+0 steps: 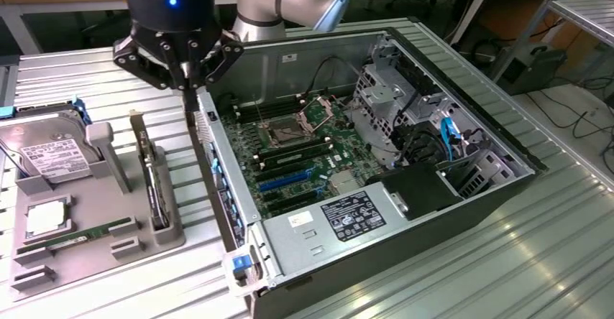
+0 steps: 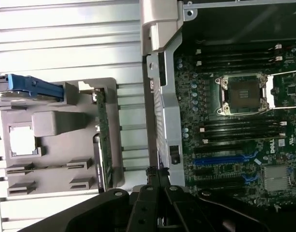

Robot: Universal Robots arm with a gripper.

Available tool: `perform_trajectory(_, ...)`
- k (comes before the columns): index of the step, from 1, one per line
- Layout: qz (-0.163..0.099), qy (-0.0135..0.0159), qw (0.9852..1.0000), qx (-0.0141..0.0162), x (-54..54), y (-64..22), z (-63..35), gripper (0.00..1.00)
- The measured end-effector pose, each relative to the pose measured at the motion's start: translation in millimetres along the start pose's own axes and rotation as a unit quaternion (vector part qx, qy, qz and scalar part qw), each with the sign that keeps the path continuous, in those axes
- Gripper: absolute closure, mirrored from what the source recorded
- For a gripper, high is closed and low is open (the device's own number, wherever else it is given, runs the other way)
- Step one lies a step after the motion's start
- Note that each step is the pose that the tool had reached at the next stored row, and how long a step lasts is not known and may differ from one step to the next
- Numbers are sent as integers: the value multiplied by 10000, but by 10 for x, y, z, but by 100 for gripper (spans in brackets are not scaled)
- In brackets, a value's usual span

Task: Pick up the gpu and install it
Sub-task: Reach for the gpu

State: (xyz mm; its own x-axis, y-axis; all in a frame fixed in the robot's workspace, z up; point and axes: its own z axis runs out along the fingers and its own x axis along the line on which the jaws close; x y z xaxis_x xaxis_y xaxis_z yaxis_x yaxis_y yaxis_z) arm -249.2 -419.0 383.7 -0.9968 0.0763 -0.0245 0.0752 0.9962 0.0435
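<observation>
Hovering over the case rim (image 1: 206,128), the closed, empty tool (image 1: 188,83) sits near the upright gpu (image 1: 154,182).

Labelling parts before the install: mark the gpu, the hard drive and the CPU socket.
gpu (image 1: 157,190), exterior view, upper edge of the card.
hard drive (image 1: 56,157), exterior view, white label.
CPU socket (image 2: 242,94), wrist view, socket centre.

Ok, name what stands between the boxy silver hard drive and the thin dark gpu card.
A grey upright tray post stands between the hard drive and the gpu, in the exterior view.
</observation>
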Motion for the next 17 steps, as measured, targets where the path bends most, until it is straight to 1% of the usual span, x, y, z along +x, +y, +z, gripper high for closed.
perform_trajectory(4,0,-1,10000,4,171,-31,49,89)
perform_trajectory(6,-1,-1,10000,9,297,-52,87,89)
perform_trajectory(8,0,-1,10000,17,458,-74,136,89)
perform_trajectory(11,-2,-2,10000,28,609,-95,183,89)
perform_trajectory(12,-2,-4,10000,35,616,-96,189,89)
perform_trajectory(17,-1,-2,10000,38,616,-96,188,89)
